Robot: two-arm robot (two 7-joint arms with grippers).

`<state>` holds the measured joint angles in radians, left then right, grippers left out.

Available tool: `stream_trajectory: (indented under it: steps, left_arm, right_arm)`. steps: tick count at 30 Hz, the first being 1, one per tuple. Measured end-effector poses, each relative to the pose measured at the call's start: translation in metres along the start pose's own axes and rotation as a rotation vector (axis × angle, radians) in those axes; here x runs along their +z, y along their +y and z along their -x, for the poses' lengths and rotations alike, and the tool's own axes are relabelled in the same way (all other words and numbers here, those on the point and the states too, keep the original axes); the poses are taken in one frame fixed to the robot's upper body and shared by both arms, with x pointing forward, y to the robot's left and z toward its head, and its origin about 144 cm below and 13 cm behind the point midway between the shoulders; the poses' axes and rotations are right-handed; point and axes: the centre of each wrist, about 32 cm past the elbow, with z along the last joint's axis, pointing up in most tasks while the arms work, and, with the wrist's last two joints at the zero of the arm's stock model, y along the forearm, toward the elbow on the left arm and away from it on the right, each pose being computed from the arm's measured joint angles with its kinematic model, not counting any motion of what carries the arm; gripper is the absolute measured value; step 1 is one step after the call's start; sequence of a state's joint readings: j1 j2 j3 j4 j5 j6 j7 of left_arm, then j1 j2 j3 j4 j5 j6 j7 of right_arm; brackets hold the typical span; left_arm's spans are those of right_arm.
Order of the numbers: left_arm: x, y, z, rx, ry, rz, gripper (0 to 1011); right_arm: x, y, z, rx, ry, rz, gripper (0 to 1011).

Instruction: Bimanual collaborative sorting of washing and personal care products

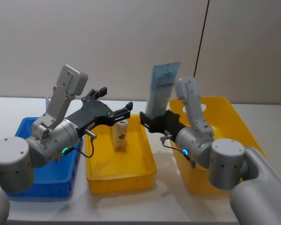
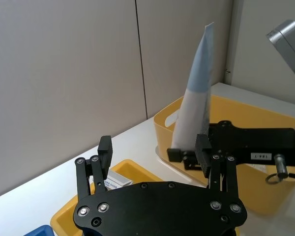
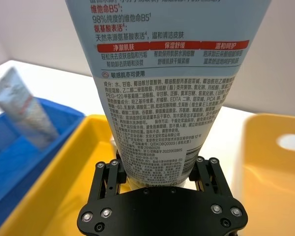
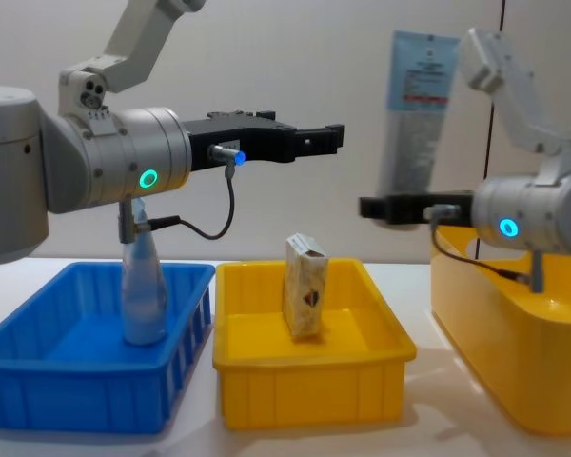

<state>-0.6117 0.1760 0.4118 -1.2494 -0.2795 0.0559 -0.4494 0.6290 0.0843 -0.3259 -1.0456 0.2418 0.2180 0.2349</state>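
Observation:
My right gripper (image 1: 152, 120) is shut on the lower end of a tall white-and-pale-blue squeeze tube (image 1: 162, 88) with red lettering. It holds the tube upright in the air between the yellow tray and the yellow tub. The right wrist view shows the fingers (image 3: 110, 173) clamping the tube (image 3: 157, 98). My left gripper (image 1: 116, 109) hangs open and empty above the yellow tray (image 1: 145, 168), its tips close to the tube (image 4: 414, 114). A cream patterned carton (image 4: 305, 286) stands on end in that tray. A pale printed squeeze tube stands in the blue tray (image 4: 38, 390).
The big yellow tub (image 1: 234, 119) sits at the right, under my right arm. The blue tray (image 1: 47, 180) is at the left, beneath my left arm. White table surface runs behind the trays up to a grey wall.

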Motion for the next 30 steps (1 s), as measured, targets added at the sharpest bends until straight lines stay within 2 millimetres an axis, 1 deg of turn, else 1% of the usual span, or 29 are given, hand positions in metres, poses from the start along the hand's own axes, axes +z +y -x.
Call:
stream_trajectory:
  steps: [12,22,30]
  left_arm:
    - [0.000,0.000,0.000,0.000,0.000,0.000,1001]
    - [0.000,0.000,0.000,0.000,0.000,0.000,1002]
    - [0.000,0.000,0.000,0.000,0.000,0.000,1001]
  right_arm:
    - [0.011,-0.016,-0.021,-0.176,0.060,0.055,635]
    - [0.022,-0.027,-0.043,-0.334,0.073,0.177,635]
    - [0.028,-0.032,-0.057,-0.394,0.055,0.270,635]
